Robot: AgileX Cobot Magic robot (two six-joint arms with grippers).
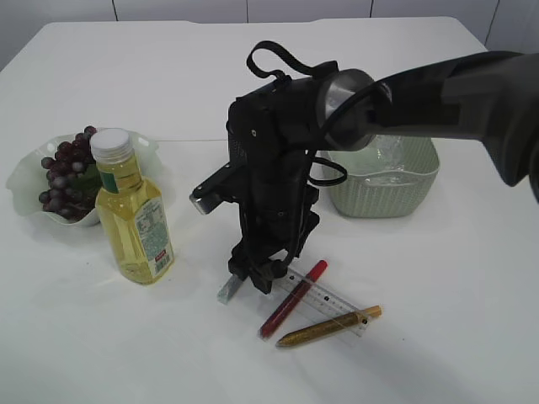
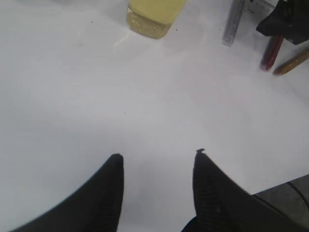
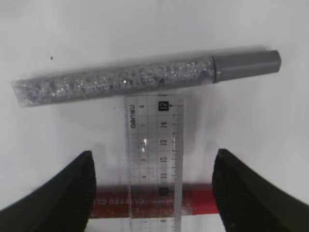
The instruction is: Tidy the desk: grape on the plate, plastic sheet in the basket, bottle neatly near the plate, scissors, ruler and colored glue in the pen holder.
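Right wrist view: gripper [image 3: 152, 186] jaws wide, straddling the ruler [image 3: 153, 159], its end touching the silver glue [image 3: 145, 79]. Left gripper [image 2: 157, 169], part open, hangs over bare table [image 2: 145, 96].

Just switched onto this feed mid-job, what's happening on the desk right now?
The right gripper is down over the clear ruler, jaws open on either side of it, holding nothing. A silver glue pen lies just beyond the ruler's end; red and gold glue pens lie by it. The left gripper hangs open over bare table, idle. The grapes already sit on the plate, the bottle stands beside it, and the basket is behind the arm.
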